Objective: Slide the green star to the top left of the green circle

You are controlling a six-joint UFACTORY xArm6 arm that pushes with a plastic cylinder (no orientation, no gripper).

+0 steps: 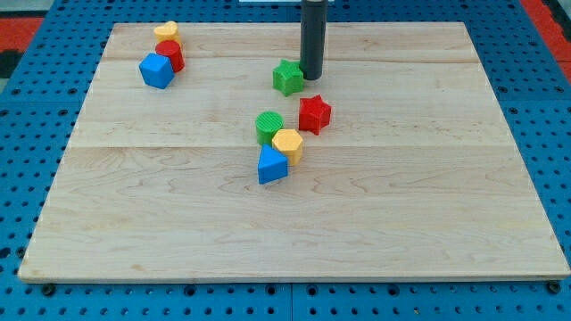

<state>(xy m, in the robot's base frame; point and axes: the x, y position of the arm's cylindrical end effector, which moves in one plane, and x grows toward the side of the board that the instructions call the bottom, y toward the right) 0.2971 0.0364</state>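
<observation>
Green star (287, 78), no long axis or writing, touches my tip (310, 77) on its right; green circle (268, 126) sits below; rod has no fingers

My tip (311, 77) sits on the counter (428, 205) near the middle of its far edge, touching or just beside the right side of the green star (287, 78). The green circle (269, 126) lies nearer the counter's centre, below the star and slightly left. Red star (314, 114) just right of the circle, apart from it. Yellow block (288, 144) touches the circle's lower right; blue block (272, 166) touches the yellow from below. Near the far left corner, a tight cluster: small yellow block (166, 31), red block (170, 54), blue cube (156, 70), each touching the next.
</observation>
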